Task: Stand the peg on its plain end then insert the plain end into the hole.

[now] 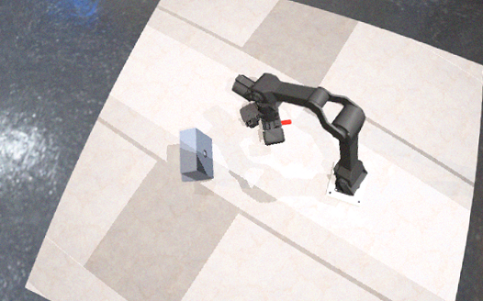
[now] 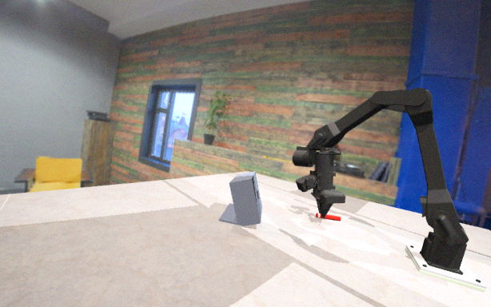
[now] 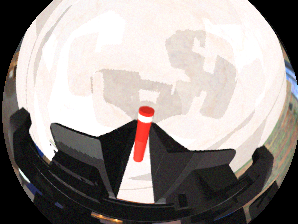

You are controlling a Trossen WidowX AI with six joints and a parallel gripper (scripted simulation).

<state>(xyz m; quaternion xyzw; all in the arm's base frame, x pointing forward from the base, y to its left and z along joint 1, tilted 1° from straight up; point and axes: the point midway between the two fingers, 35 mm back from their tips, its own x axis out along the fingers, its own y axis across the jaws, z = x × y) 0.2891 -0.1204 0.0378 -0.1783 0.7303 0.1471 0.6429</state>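
Note:
The red peg [image 1: 287, 122] [image 2: 333, 217] [image 3: 140, 145] lies flat on the table [image 1: 315, 267] [image 2: 120, 248]. In the wrist view its far end shows a thin white band. My gripper [image 1: 271, 125] [image 2: 322, 213] [image 3: 144, 125] points straight down, is at table level and is shut on the peg; one end of the peg sticks out to the side of the fingers. The grey sloped panel [image 1: 194, 157] [image 2: 245, 197] stands to the left of the gripper, well apart from it. The hole [image 1: 205, 153] sits in the panel's sloped face, on the side towards the arm.
The arm's base [image 1: 348, 180] [image 2: 443, 245] stands on a white plate to the right. The table's edges lie far from the gripper on all sides.

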